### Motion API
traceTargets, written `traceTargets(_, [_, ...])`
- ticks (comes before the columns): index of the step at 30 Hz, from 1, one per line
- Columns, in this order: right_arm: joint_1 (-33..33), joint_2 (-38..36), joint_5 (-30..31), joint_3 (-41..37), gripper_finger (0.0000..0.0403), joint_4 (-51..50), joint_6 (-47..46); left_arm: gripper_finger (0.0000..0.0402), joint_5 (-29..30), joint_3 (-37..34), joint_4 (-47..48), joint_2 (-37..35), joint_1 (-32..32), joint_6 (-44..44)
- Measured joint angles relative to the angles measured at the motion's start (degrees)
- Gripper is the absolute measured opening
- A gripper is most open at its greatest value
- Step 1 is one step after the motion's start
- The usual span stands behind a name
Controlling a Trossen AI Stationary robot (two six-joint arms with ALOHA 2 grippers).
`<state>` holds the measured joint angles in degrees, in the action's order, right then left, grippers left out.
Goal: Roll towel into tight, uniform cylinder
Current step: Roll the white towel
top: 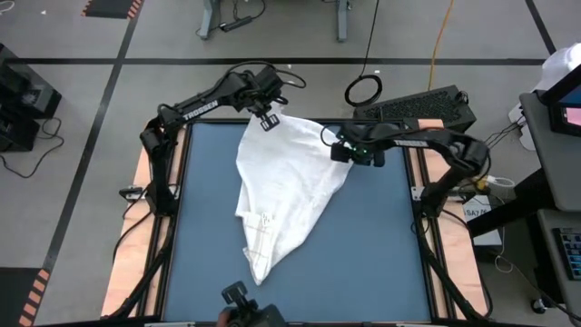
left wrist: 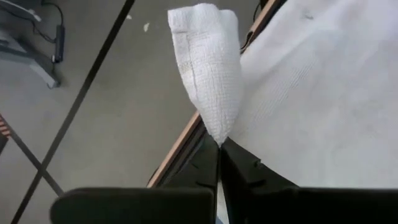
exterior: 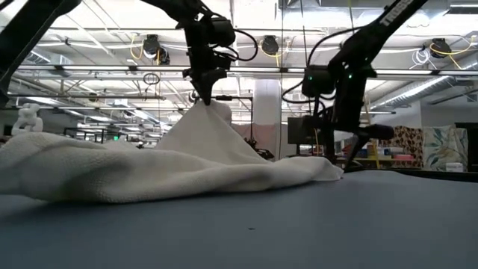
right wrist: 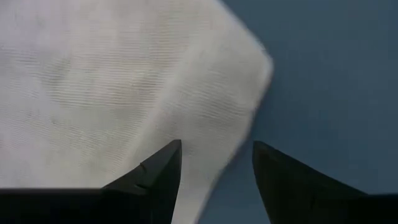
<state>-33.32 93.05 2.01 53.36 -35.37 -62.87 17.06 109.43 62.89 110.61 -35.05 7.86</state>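
Towel (top: pixel 289 186) lies crumpled on the blue table (top: pixel 381 245), one corner pinched and lifted between the left gripper (left wrist: pixel 219 144) fingers. Right gripper (right wrist: pixel 214 158), fingers spread, straddles another edge; it should grip there, then both flatten the cloth.

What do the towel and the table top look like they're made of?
Towel: soft woven cotton-like cloth, white and matte. The left wrist view shows a ribbed weave and a stitched hem where the left gripper pinches a corner, and it drapes in limp folds. Table top: smooth blue surface, probably a mat or laminate; low sheen, no visible texture.
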Motion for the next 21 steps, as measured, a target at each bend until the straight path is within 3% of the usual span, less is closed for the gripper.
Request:
traceTargets(6, [-0.04,3.37,-0.91,-0.02,0.0187,2.51,1.17,0.0011,-0.33,0.00,1.38,0.00,0.00,-0.07])
traceTargets(9, [0.02,3.50,-1.72,-0.02,0.0179,7.01,6.28,0.0011,-0.37,0.00,1.83,0.00,0.02,-0.07])
traceTargets(12, [0.05,3.46,-2.15,0.04,0.0139,9.54,7.24,0.0011,-0.53,0.00,1.94,0.00,0.31,-0.08])
traceTargets(17, [0.09,3.29,-4.11,0.02,0.0027,10.35,7.94,0.0011,-0.55,0.00,1.99,0.00,0.68,-0.11])
traceTargets(21, [1.21,0.80,-6.84,0.02,0.0014,10.03,8.70,0.0011,-0.57,0.00,2.00,0.00,0.73,-0.16])
